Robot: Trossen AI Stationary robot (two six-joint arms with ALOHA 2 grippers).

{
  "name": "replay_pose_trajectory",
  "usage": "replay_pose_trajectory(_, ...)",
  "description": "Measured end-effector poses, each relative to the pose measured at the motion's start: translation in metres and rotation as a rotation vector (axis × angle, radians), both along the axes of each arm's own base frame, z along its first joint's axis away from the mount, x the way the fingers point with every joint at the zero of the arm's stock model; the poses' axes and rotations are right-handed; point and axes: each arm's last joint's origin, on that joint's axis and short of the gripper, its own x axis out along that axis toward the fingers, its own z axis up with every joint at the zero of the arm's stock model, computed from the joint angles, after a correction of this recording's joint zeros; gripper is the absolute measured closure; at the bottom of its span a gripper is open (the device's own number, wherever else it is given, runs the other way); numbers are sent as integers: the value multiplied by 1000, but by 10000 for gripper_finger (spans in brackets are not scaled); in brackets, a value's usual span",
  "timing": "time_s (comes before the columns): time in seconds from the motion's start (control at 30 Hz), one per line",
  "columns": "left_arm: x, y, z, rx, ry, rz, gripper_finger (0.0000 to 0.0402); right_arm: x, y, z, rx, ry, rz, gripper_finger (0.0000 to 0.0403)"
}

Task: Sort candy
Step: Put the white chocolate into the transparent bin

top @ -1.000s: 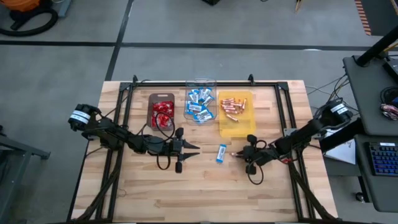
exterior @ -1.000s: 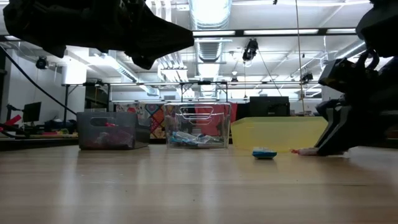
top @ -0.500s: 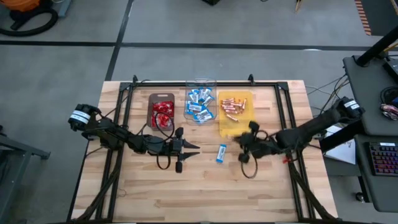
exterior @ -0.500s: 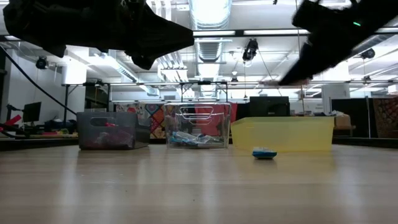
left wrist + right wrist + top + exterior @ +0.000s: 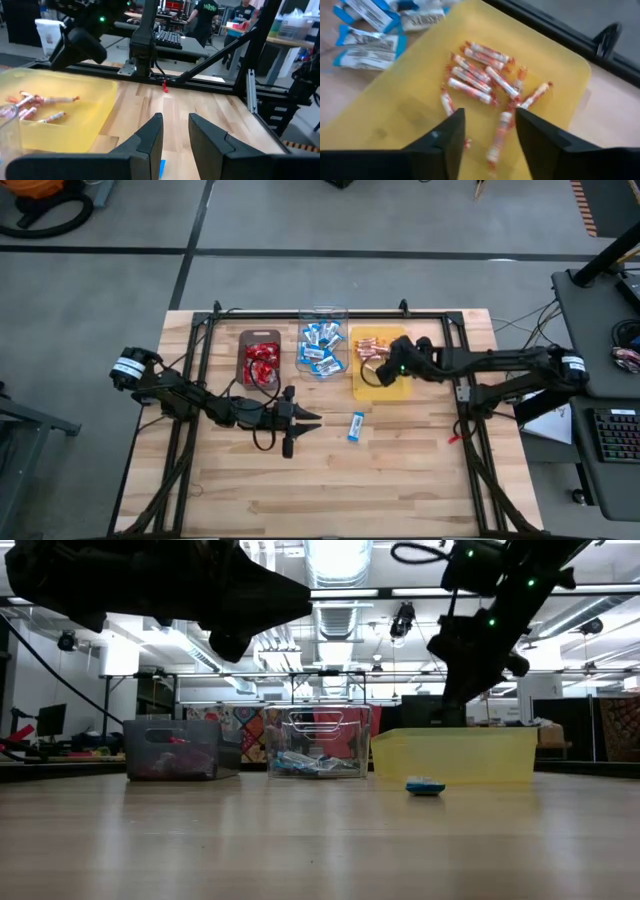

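Above yellow tray (image 5: 378, 387), right gripper (image 5: 487, 137) spread over pink sticks (image 5: 480, 80), nothing held. Beside bench (image 5: 330, 480) center, left gripper (image 5: 175, 131) hanging narrowly parted, empty; blue bar (image 5: 356, 426) outside trays, risking being left unsorted.

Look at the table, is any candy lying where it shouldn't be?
Yes, one. A blue-and-white bar lies alone on the bare wooden table, in front of the trays, while the other blue-and-white bars sit in the clear tray. The red packets and copper sticks are all inside their trays.

Even, bright overhead light falls on the desk (image 5: 330, 480) with faint shadows. At desk height, ceiling lamps (image 5: 338, 560) glare and the arms show as silhouettes. The right wrist view is blurred.
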Motion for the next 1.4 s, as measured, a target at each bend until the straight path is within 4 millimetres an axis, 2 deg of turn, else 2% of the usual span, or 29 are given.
replay_pose_trajectory(0.13, 0, 0, -1, -63, 6, 3, 323, -2, -4, 1, 10, 5, 10, 194)
replay_pose_trajectory(0.27, -1, -4, -2, -140, 24, 13, 323, 0, 4, 13, 17, -46, 73, 182)
replay_pose_trajectory(0.53, -10, -25, -4, -242, 15, 134, 323, -2, 42, 40, 178, -214, 311, 193)
replay_pose_trajectory(0.8, -14, -38, -2, -298, 7, 163, 323, -8, 86, 56, 371, -287, 493, 200)
replay_pose_trajectory(0.93, 9, -51, -3, -280, 19, 157, 323, -11, 106, 59, 446, -250, 521, 200)
replay_pose_trajectory(1.1, 45, -65, -11, -254, 123, 186, 323, -16, 123, 63, 513, -170, 506, 200)
replay_pose_trajectory(1.27, 75, -74, -23, -241, 273, 241, 314, -20, 132, 65, 539, -63, 471, 200)
replay_pose_trajectory(1.4, 95, -78, -29, -214, 338, 269, 283, -19, 135, 65, 542, -4, 445, 200)
